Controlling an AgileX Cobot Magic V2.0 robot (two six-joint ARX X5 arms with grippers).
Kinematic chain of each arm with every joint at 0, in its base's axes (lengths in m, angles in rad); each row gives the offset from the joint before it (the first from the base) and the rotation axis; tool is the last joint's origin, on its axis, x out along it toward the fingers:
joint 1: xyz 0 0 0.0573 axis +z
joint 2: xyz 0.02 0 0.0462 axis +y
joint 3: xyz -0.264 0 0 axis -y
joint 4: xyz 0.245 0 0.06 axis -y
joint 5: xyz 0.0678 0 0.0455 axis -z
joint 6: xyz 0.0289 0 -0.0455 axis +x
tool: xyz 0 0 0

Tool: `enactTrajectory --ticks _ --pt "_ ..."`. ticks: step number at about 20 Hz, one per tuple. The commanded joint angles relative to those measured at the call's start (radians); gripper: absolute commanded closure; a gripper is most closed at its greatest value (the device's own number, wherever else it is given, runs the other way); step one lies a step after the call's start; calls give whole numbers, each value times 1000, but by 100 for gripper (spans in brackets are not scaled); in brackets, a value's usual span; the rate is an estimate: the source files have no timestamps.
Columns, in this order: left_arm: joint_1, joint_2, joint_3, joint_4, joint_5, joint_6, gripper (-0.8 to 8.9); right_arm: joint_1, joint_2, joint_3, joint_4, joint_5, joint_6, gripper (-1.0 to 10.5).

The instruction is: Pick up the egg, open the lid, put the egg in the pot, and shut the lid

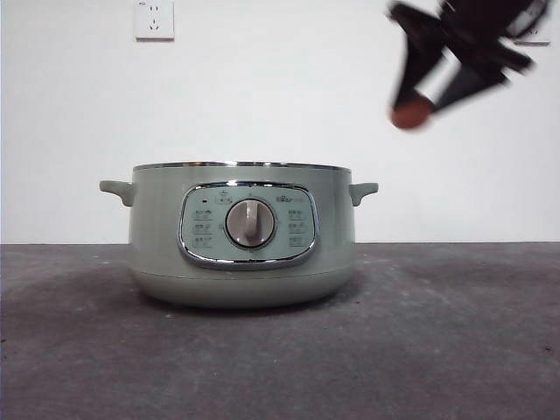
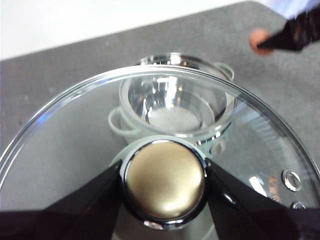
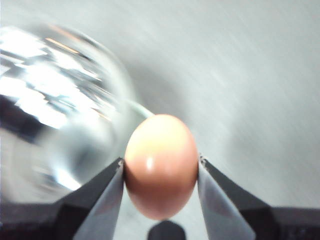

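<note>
Up and to one side of the open pot [image 1: 241, 236], right gripper [image 3: 161, 172] clamps the egg [image 3: 161, 165]; left gripper [image 2: 164, 180] grips the lid [image 2: 75, 135] by its knob [image 2: 164, 182].

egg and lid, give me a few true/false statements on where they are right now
1. The right gripper holds the egg between its jaws. True.
2. The egg lies inside the pot. False: it is held in the air, up and to one side of the pot.
3. The left gripper clamps the lid by its knob. True.
4. The lid sits on the pot. False: it is lifted clear, and the pot is open.
</note>
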Motion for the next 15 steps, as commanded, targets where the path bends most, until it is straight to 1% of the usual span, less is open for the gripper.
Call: enactTrajectory --ticks 1,5,7,12,15 --pt "2 -19 13 22 9 -2 822 87 47 99 4 -6 9 959" --pt "2 -32 13 18 16 -2 822 214 229 330 -19 -5 8 959" --pt "2 -32 13 7 16 -2 822 249 344 449 -63 -5 0 959" --pt "2 -33 13 1 17 -2 822 292 603 679 -207 14 -43 959" --pt "2 -33 13 2 43 -2 822 296 693 713 -243 26 -49 959"
